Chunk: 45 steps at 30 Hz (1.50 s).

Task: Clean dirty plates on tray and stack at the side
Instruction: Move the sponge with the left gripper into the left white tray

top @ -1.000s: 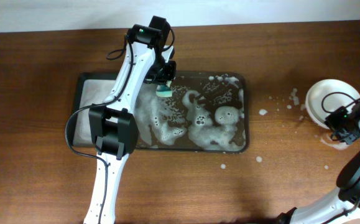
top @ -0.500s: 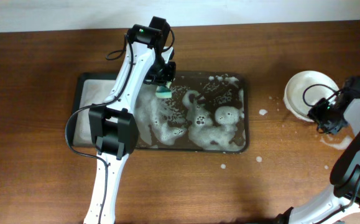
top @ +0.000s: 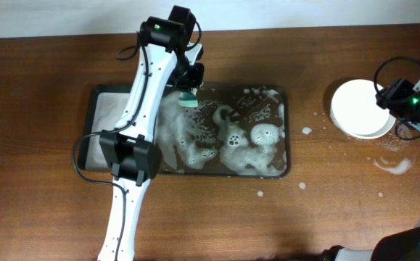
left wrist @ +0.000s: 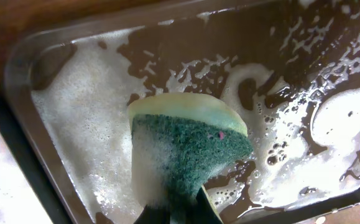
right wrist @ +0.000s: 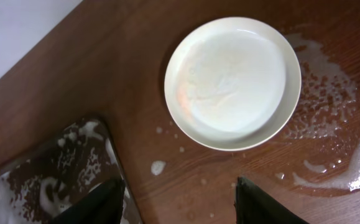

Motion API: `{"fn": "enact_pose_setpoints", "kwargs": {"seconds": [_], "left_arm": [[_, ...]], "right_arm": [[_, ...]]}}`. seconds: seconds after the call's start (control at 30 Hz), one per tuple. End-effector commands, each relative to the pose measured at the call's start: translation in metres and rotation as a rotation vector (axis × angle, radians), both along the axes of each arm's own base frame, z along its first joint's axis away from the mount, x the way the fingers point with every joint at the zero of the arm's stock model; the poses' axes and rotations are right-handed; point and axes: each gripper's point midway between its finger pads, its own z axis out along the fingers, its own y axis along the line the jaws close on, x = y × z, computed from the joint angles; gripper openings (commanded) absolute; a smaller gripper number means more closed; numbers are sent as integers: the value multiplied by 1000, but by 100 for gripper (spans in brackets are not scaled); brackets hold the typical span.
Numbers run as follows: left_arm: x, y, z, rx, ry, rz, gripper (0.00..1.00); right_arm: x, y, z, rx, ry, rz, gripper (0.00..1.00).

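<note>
The left arm (top: 148, 87) reaches to the upper middle of the overhead view. Its jaws are clamped on a green sponge (top: 188, 101) (left wrist: 189, 146) with a pale yellow back. In the left wrist view only the jaw tips show, at the bottom edge, pinching the sponge's lower end. The sponge hangs over the upper left part of the tray (top: 287, 138) (left wrist: 24, 81); whether it touches the foam (top: 239, 141) (left wrist: 86, 124) cannot be told. Foam covers much of the tray floor, thickest at left and in blobs at centre right.

The plate (top: 358, 109) (right wrist: 232, 81) sits on the wooden surface (top: 35, 72) at the right of the overhead view, well apart from the tray, upright and white, with a faint orange tint on its left side. Suds (top: 394, 165) (right wrist: 329, 93) spot the surface to its right and below.

The right jaws stand wide apart and hold nothing. Both fingers (right wrist: 89, 205) show at the bottom of the right wrist view, one over the tray and the other over bare surface, clear of the plate. Overhead, the right arm (top: 413, 101) overlaps the plate's right rim.
</note>
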Motion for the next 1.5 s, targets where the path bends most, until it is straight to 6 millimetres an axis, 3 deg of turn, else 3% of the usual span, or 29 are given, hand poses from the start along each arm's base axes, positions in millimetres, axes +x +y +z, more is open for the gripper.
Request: {"fn": "enact_pose_setpoints", "kwargs": {"seconds": [0.0,0.1,0.2,0.33,0.43,0.53,0.6,0.7,0.8,0.93,1.07,1.17,1.23,1.3,1.4,1.47], "left_arm": [[7,-1,37,-36,-107,-17,0],[10,-4,80,-83,-225,-18,0],[5,-2,107,-100,-276,-18,0],[-5,6,147,-124,-357,-10,0],[-19,22,185,-140,-424,12,0],[-38,54,198,-74,-413,74,0],[-53,87,189,22,-356,162,0],[-71,123,159,107,-227,260,0],[-72,154,98,159,-71,309,0],[-51,177,12,170,-47,342,0],[-39,193,-49,164,-100,364,0],[-44,193,-82,163,-108,365,0],[-47,193,-91,163,-107,365,1],[-48,193,-95,163,-107,365,36],[-47,193,-95,162,-111,366,52],[-43,192,-88,159,-119,366,64]], "right_arm": [[5,22,0,25,-3,77,57],[13,64,-2,3,11,214,56],[19,108,-3,4,16,327,56],[18,141,-15,20,62,413,57],[20,167,-48,47,159,480,57],[23,187,-87,66,263,531,57],[25,195,-112,72,326,550,57],[26,191,-132,46,375,542,57],[32,191,-139,39,372,541,57],[32,182,-143,-12,387,531,58],[31,182,-147,-16,398,545,58],[32,180,-147,-25,397,542,58],[32,177,-148,-41,401,541,58],[34,176,-150,-59,400,557,58],[35,172,-160,-83,420,565,57],[33,172,-178,-84,456,606,57]]}}
